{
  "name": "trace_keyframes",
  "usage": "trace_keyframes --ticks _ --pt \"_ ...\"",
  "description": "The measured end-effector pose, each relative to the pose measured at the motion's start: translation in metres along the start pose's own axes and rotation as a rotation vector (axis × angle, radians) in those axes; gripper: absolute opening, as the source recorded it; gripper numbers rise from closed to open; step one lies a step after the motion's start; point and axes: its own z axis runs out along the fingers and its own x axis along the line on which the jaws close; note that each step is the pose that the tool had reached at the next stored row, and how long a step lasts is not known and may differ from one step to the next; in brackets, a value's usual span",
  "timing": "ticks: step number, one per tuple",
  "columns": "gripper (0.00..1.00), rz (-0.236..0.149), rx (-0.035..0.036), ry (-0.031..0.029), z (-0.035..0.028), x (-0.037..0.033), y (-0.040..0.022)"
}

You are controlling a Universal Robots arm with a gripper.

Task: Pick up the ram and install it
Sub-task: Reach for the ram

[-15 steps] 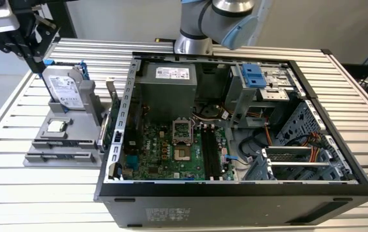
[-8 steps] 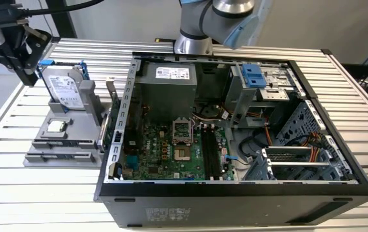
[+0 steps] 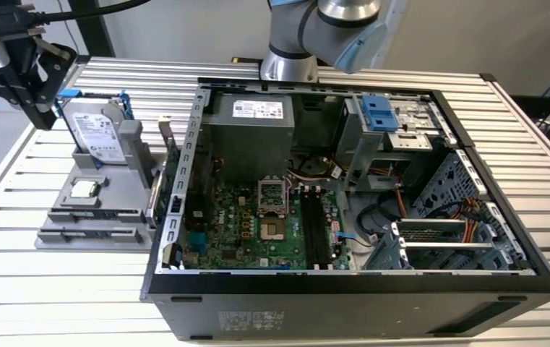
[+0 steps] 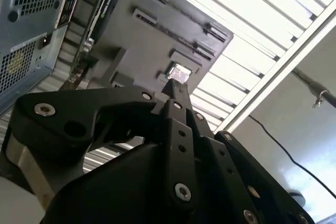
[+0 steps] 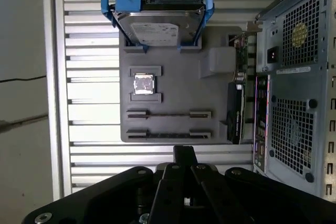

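We've got the gripper [image 5: 185, 155] hanging over the table [image 5: 89, 129], fingers together and empty. The ram [image 5: 168, 114] stands on edge in the grey holder [image 5: 178, 87], just beside the CPU chip [image 5: 144, 83].

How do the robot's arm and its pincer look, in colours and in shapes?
The arm is made of round silver-grey segments, with a light-blue cap on one joint. The pincer is matte black, built of flat linked bars that are joined with small silver screws.
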Motion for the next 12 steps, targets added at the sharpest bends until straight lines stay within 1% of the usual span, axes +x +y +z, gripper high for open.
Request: trace_keyframes --ticks 12 --pt "0.00 0.000 0.0000 0.0000 0.0000 0.0001 0.0003"
